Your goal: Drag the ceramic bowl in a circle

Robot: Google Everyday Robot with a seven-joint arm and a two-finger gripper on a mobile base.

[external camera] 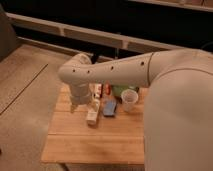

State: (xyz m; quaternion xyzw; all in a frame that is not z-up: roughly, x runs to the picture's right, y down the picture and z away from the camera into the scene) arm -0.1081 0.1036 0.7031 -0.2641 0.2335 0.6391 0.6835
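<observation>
Over the table (75, 145), the arm (110, 72) reaches down from the right; the gripper (92, 112) hangs near the middle, just left of a blue object (109, 106); whether it is spread or closed cannot be told; the bowl (118, 91) sits toward the far side, mostly hidden under the arm, just beside the cup (129, 100).

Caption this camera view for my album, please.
Robot's gripper low over a wooden table; the green ceramic bowl sits behind a plastic cup.
</observation>
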